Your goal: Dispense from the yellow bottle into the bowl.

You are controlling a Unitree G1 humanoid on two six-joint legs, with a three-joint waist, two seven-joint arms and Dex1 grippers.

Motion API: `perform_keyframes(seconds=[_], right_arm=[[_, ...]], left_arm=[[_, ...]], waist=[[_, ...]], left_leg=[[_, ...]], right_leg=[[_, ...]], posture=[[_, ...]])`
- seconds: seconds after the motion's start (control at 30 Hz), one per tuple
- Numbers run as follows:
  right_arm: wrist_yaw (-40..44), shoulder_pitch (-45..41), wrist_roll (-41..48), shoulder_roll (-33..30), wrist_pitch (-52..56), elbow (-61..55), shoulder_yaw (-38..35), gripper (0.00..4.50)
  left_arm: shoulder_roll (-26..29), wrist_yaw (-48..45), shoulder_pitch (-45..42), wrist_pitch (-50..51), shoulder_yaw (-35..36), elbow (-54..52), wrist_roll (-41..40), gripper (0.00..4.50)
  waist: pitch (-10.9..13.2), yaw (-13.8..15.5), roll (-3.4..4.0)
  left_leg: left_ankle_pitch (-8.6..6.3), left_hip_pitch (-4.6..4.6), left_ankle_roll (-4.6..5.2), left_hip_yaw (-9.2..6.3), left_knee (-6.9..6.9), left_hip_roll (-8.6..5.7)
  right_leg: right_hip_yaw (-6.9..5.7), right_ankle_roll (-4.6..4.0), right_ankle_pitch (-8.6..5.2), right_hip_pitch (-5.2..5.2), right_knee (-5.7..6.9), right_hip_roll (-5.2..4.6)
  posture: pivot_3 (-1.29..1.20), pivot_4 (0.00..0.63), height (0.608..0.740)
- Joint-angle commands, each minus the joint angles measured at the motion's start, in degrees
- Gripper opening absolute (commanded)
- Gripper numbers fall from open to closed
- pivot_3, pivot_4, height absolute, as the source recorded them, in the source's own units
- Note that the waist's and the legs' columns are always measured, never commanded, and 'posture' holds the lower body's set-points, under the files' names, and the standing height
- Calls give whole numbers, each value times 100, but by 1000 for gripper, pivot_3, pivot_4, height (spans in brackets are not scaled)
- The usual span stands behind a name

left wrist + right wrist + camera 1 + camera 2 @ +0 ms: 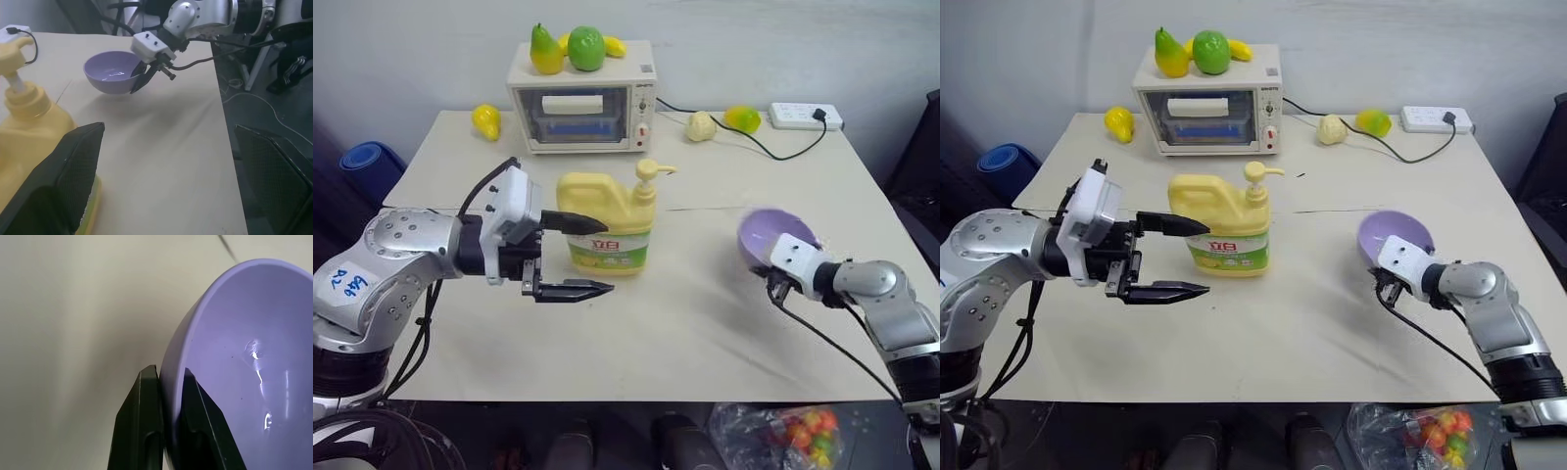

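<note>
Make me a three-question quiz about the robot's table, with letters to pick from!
1. Where is the green toy fruit?
A. on the little oven
B. in the bowl
C. on the floor

2. What colour is the bowl?
A. red
B. purple
C. green

3. What is the right gripper doing?
A. pinching the bowl's rim
B. holding the yellow bottle
C. hanging open

Answers: 1 A, it sits on the little oven; 2 B, it is lavender; 3 A, its fingers clamp the rim, while the yellow bottle stands untouched.

The right claw (138, 82) pinches the purple bowl's (110, 73) rim; yellow bottle (29, 132) beside the spread left claw (171, 181).
</note>
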Motion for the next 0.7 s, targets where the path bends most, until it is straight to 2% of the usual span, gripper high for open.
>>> perform_keyframes(seconds=[0.03, 0.13, 0.33, 0.5, 0.6, 0.63, 0.7], right_arm=[[665, -358, 283, -214, -979, -326, -23, 7], [1288, -725, 576, -220, -1224, -310, 40, 7], [2529, -1936, 679, -110, -1252, 296, 536, 7], [3137, -2789, 584, 191, -1413, 992, 876, 7], [3230, -3123, 438, 338, -1559, 1450, 997, 7], [3227, -3203, 361, 370, -1647, 1613, 1043, 0], [3226, -3290, 255, 407, -1795, 1831, 1093, 0]], left_arm=[[-64, 108, -321, 59, 316, 236, -148, 4500], [-160, 138, -746, 157, 352, 658, -229, 4500], [-735, 83, -2638, 49, -9, 2669, 307, 4500], [-1200, -391, -3787, -391, -386, 4122, 917, 4500], [-1456, -640, -4176, -738, -566, 4782, 1281, 4500], [-1558, -722, -4267, -895, -628, 4962, 1401, 4205], [-1701, -825, -4376, -1157, -667, 5203, 1587, 3954]], waist=[[1, 2, -2], [5, 17, -8], [9, 40, -10], [9, 21, -10], [9, 5, -10], [9, 2, -10], [9, -2, -10]], left_leg=[[0, 0, 0, -1, 1, 0], [0, 0, 0, -4, 5, 1], [3, -1, -5, -7, 13, -1], [11, -4, -28, -7, 7, -2], [11, -15, -32, 9, 10, -5], [12, -21, -34, 18, 9, -11], [13, -53, -36, 25, 18, -20]], right_leg=[[-2, 0, 0, 1, 0, 0], [-13, 1, 0, 4, 1, -2], [-56, 1, 5, 2, 3, -11], [-68, 2, 5, -3, -4, -18], [-109, 1, 5, -39, 5, -51], [-129, 1, 6, -63, 20, -71], [-149, 1, 6, -108, 48, -91]], posture=[[0, 150, 740], [0, 150, 740], [0, 150, 740], [0, 150, 740], [0, 150, 740], [0, 150, 740], [0, 150, 740]])
